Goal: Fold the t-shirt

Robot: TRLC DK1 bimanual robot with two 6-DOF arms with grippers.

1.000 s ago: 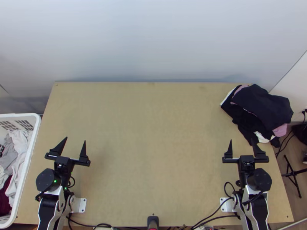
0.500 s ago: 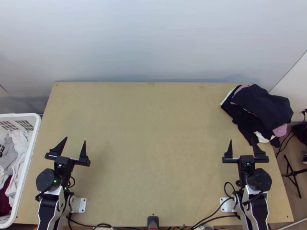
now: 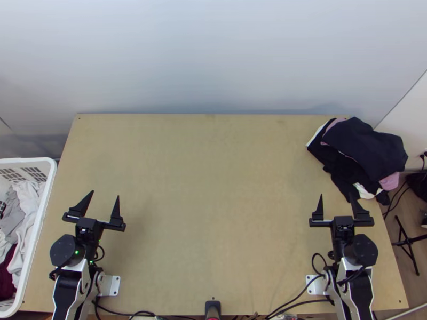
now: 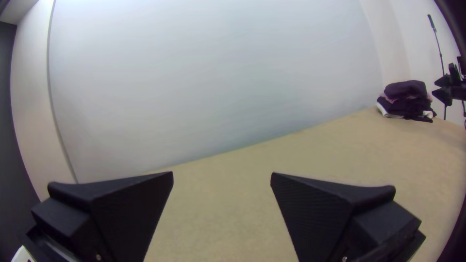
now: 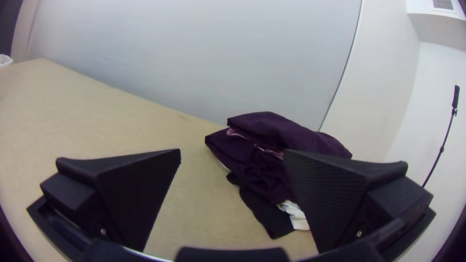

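While the wide black left pincer (image 3: 105, 193) is standing open and empty in the top view, crumpled grey and white cloths (image 3: 26, 202) are lying bunched in the white plastic basket (image 3: 45, 213) on its outer side, presenting no clear long axis. The t-shirt is probably lying among them, nearer this pincer, though I cannot tell which garment. The left wrist view is revealing the height of the dark garment pile (image 4: 407, 99); the right wrist view is showing the empty right pincer (image 5: 232, 151) gaping before it.
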